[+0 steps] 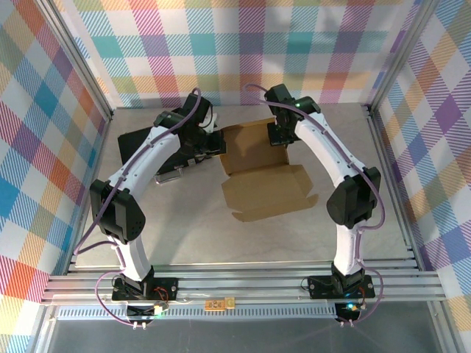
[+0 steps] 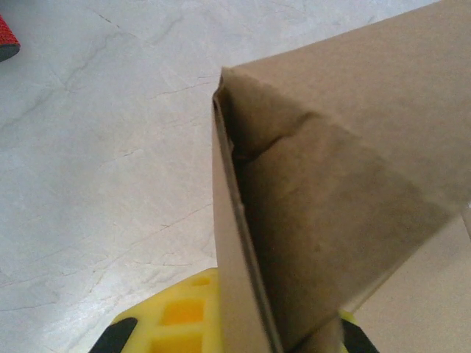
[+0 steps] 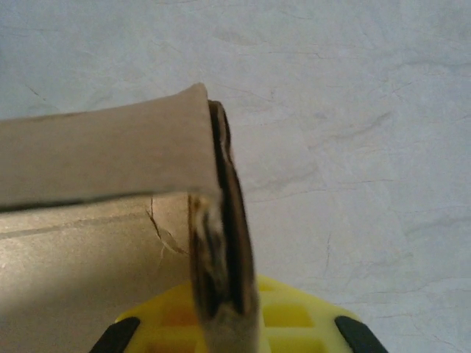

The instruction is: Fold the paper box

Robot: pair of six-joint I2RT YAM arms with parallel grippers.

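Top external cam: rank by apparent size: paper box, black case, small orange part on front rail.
1. paper box
2. black case; left arm hides part, so rank versus box unsure
3. orange part, clearly smallest

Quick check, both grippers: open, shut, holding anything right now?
Left gripper: jaws closed on an upright panel of the paper box.
Right gripper: jaws closed on a folded edge of the paper box.

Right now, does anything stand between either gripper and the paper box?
Nothing visible does. The left gripper is shut on the cardboard at the left side of the paper box, and the right gripper at its right side.
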